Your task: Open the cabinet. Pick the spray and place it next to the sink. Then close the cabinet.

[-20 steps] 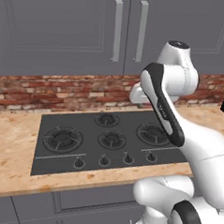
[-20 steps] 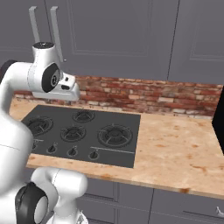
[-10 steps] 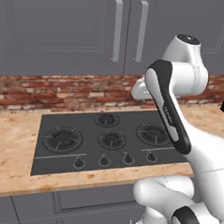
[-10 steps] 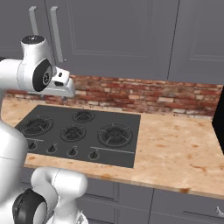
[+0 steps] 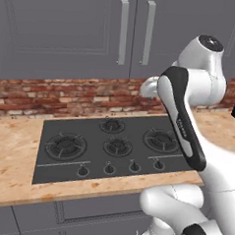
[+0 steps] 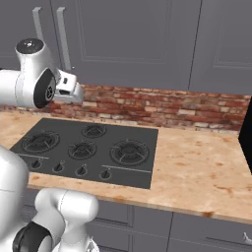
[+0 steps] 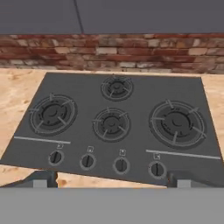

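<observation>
A: Fingers first. In the hand view two dark fingertips (image 7: 43,179) sit at the bottom corners, spread wide, nothing between them. The gripper (image 7: 111,181) looks down over the cooktop (image 7: 118,127) and its four knobs.

B: And from the base?

A: The hand (image 6: 66,88) hangs in front of the brick backsplash (image 6: 162,106), just under the cabinet (image 5: 70,28), well above the burners. Both doors are shut. The two silver bar handles (image 5: 123,31) stand side by side at the centre seam.

B: The spray?

A: Not visible; I judge it's behind those shut doors. The sink isn't visible either.

B: Risks?

A: The camera points down at the cooktop, away from the handles. If the hand rises without tilting up, the fingers could meet the door's bottom edge or panel rather than straddle a bar. The handles are close together, so a sideways error could catch the wrong one or jam between them. The elbow (image 5: 181,118) hangs low in front of the counter and could swing into it as the wrist lifts.

B: Changes from a second ago?

A: The wrist is higher, closer to the cabinet's underside; the forearm is more upright. The base has stayed put.
</observation>
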Tool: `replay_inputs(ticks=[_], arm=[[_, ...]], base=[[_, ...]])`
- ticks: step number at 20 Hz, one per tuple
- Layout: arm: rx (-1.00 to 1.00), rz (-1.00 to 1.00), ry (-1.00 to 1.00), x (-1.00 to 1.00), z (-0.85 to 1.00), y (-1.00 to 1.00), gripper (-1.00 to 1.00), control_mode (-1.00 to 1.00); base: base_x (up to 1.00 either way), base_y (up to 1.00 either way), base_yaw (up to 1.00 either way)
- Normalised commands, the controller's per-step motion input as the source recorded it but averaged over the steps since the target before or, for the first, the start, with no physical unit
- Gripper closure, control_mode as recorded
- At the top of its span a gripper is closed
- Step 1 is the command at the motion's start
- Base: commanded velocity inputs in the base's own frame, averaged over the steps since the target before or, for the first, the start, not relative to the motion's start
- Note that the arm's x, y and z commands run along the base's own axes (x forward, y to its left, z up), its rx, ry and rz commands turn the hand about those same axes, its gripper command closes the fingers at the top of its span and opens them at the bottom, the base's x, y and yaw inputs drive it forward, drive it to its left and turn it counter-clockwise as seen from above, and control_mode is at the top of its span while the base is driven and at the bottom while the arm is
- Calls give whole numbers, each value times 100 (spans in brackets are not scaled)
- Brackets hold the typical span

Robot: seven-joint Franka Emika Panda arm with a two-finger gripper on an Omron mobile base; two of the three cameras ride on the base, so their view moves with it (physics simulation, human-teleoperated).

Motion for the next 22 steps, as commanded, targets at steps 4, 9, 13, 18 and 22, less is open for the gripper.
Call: replay_inputs(ticks=[4,9,13,18,22], arm=[[3,0,-25,0,8,0,-100,-100],[4,0,-25,0,13,0,-100,-100],[6,-1,-23,0,19,0,-100,-100],[6,-1,-15,0,15,0,-100,-100],[1,-3,0,5,4,12,-100,-100]], base=[[0,0,0],[0,0,0],[0,0,0],[0,0,0],[0,0,0]])
